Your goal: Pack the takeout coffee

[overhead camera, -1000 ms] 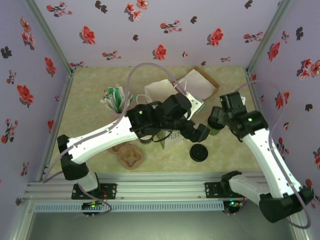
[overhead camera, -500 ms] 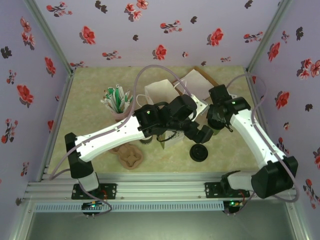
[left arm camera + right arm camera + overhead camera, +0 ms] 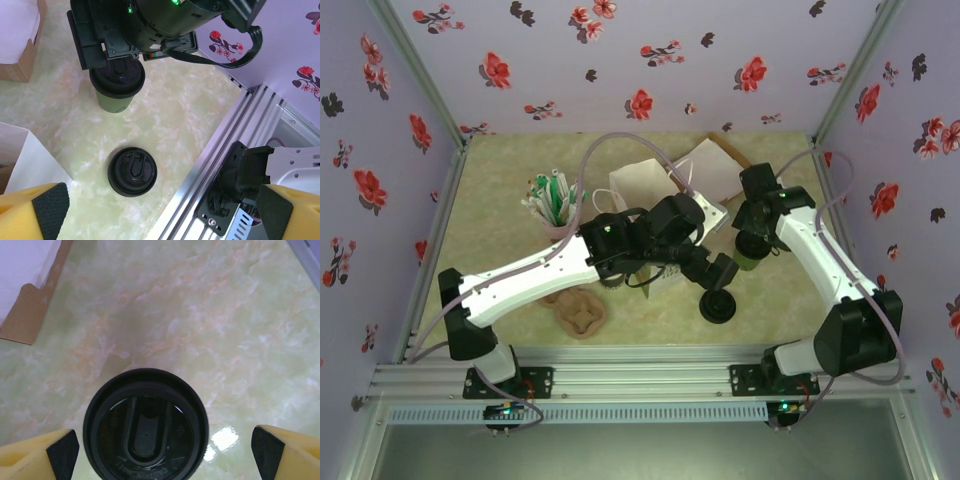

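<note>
Between right gripper (image 3: pixel 165 450) fingers (image 3: pixel 30 455), takeout coffee (image 3: pixel 114 102); round glossy black plastic lid (image 3: pixel 145 422)

The space is enclosed on three sides by walls (image 3: pixel 620 60) papered in pale lavender, over which red blossoms and small dark flowers are scattered. The corners are framed by slanting grey metal posts (image 3: pixel 420 70). The bench (image 3: pixel 500 200) is finished in a glossy pale green-and-cream marbling, faintly veined with pink. Its near edge is bounded by a slotted aluminium rail (image 3: pixel 640 375), below which a perforated grey strip (image 3: pixel 620 412) is fixed. A bright glare (image 3: pixel 224 437) is reflected on the marbling.
</note>
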Tool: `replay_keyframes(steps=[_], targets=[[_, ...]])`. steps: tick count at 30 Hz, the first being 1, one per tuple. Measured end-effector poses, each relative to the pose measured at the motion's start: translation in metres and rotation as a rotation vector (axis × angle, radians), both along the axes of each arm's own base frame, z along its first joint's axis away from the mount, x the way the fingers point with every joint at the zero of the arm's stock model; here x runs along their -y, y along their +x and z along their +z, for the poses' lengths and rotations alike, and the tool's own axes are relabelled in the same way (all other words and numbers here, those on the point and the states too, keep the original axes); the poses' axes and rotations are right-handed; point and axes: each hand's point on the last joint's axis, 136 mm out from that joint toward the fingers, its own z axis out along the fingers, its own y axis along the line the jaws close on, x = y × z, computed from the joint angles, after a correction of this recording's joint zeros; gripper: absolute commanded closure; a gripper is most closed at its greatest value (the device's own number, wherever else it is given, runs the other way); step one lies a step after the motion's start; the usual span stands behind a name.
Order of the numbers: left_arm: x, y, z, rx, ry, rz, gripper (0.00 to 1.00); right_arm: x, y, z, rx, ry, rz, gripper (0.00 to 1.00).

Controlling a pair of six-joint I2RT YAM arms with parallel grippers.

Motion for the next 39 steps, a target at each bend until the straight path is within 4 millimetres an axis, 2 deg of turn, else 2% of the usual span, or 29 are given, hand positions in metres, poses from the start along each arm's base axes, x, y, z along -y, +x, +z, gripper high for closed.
replay_keyframes(steps=[8, 20, 35, 39], targets=[[-0.002, 0.0, 0.006, 0.006, -0.016, 0.001, 0.01, -0.006, 0.006, -0.007, -0.001, 0.058, -0.015, 0.13], [-0.002, 0.0, 0.005, 0.006, -0.016, 0.001, 0.01, -0.006, 0.005, -0.025, -0.046, 0.076, -0.025, 0.15], [-0.002, 0.001, 0.005, 0.01, -0.015, 0.006, 0.01, -0.011, 0.002, -0.04, -0.078, 0.101, -0.033, 0.18], [-0.002, 0.001, 0.005, 0.01, -0.015, 0.006, 0.01, -0.012, 0.002, -0.042, -0.082, 0.105, -0.028, 0.21]])
